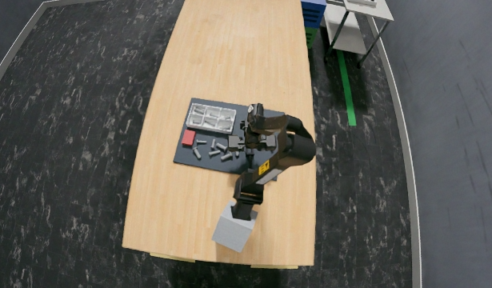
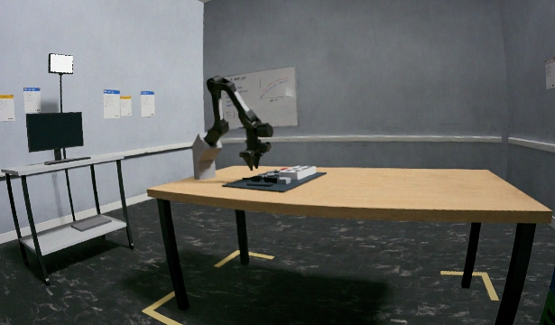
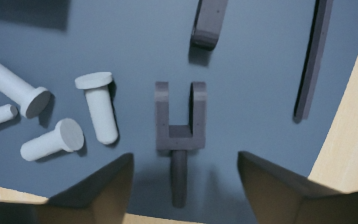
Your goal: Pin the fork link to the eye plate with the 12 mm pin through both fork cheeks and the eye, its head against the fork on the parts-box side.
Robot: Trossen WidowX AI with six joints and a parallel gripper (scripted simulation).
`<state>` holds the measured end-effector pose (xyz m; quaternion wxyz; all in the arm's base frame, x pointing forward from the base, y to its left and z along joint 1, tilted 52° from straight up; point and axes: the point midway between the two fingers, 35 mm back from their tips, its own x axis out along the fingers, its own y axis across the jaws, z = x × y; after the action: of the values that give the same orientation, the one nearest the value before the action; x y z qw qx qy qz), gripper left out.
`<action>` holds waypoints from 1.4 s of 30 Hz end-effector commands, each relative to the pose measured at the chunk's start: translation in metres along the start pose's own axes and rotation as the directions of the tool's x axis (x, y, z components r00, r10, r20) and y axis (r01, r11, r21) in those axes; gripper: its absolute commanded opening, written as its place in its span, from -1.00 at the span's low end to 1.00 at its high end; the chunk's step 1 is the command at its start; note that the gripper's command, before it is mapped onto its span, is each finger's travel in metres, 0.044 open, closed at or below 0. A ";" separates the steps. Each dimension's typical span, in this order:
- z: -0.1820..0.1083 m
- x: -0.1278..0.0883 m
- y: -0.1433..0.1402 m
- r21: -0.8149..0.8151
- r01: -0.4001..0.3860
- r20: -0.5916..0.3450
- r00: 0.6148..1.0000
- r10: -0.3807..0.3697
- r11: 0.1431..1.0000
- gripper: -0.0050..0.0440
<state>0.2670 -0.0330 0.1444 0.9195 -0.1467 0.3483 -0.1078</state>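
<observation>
The dark grey fork link (image 3: pixel 180 125) lies flat on the dark mat (image 1: pixel 226 136), its two cheeks pointing away from me and its stem toward me. The eye plate (image 3: pixel 209 22) lies just beyond it, apart from it. Several light grey headed pins lie to the left, the nearest (image 3: pixel 99 105) beside the fork. My gripper (image 3: pixel 186 160) hangs above the mat with one finger on each side of the fork's stem, not touching it. It is open and holds nothing. It also shows in the exterior view (image 2: pixel 252 162).
A long dark bar (image 3: pixel 312 60) lies at the mat's right edge. The compartmented parts box (image 1: pixel 210 118) stands at the mat's far left, a red block (image 1: pixel 188 138) beside it. The arm's grey base (image 1: pixel 234 232) stands near the table's front edge.
</observation>
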 end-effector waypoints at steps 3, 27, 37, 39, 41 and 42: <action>0.001 0.000 0.000 -0.001 0.002 0.005 1.000 -0.002 1.000 0.22; 0.001 0.008 0.001 -0.002 -0.001 0.002 1.000 0.001 1.000 0.22; 0.002 0.009 0.001 0.000 0.000 0.005 1.000 0.000 1.000 0.22; 0.002 0.009 0.000 0.000 0.000 0.007 1.000 0.000 1.000 0.22; 0.002 0.009 0.000 0.000 0.000 0.005 1.000 0.000 1.000 0.22; 0.002 0.009 0.000 0.000 0.000 0.005 1.000 0.000 1.000 0.22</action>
<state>0.2748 -0.0350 0.1388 0.9196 -0.1470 0.3479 -0.1083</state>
